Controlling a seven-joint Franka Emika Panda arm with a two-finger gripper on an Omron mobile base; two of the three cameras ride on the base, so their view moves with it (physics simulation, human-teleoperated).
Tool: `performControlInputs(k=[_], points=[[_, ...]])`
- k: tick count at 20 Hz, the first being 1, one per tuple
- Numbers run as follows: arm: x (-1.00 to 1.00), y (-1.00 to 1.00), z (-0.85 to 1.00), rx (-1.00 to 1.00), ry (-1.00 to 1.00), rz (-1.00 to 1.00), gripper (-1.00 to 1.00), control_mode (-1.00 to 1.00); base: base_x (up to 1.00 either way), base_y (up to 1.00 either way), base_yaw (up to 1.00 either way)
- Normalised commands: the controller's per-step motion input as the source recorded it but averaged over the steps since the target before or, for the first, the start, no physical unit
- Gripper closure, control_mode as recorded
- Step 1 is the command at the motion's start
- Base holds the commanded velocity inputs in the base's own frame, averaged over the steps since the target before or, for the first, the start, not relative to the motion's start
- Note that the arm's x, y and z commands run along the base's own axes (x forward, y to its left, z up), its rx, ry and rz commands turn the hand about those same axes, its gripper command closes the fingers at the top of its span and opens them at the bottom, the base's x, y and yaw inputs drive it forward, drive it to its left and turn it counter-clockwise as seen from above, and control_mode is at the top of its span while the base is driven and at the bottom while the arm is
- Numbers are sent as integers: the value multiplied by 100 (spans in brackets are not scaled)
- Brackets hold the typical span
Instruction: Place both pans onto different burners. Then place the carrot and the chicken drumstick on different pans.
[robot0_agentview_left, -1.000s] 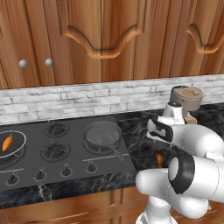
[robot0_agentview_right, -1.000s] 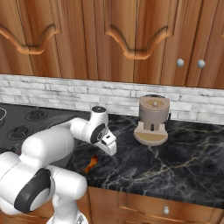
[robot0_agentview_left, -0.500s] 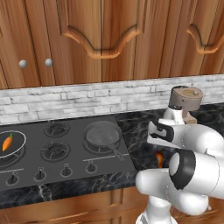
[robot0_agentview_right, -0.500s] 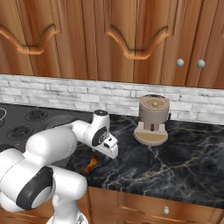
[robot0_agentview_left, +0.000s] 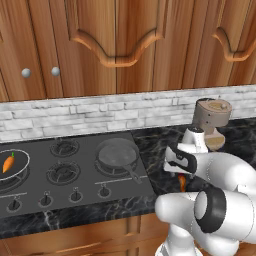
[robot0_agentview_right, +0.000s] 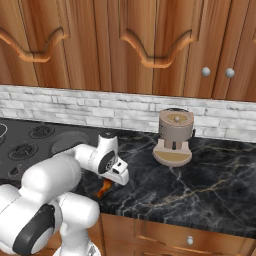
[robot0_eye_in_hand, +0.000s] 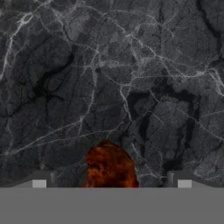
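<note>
Hovering hand (robot0_eye_in_hand: 111, 180) — fingers apart, chicken drumstick (robot0_eye_in_hand: 109, 167) between them, lower end cut off — on marble counter (robot0_eye_in_hand: 131, 87)

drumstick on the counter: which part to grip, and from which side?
Grip the chicken drumstick across its thick meaty end, coming straight down. It lies flat on the marble counter, and in the hand view it sits between the open gripper's fingertips, so little realignment seems needed.
</note>
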Motion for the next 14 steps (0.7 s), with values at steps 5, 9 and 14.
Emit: performControlInputs(k=[5, 9, 14], points=[[0, 0, -28, 0, -2, 6, -100, -100, 0, 0, 0], [0, 0, -27, 0, 0, 6, -100, -100, 0, 0, 0], [-9, 4, -18, 0, 0, 5, -100, -100, 0, 0, 0]])
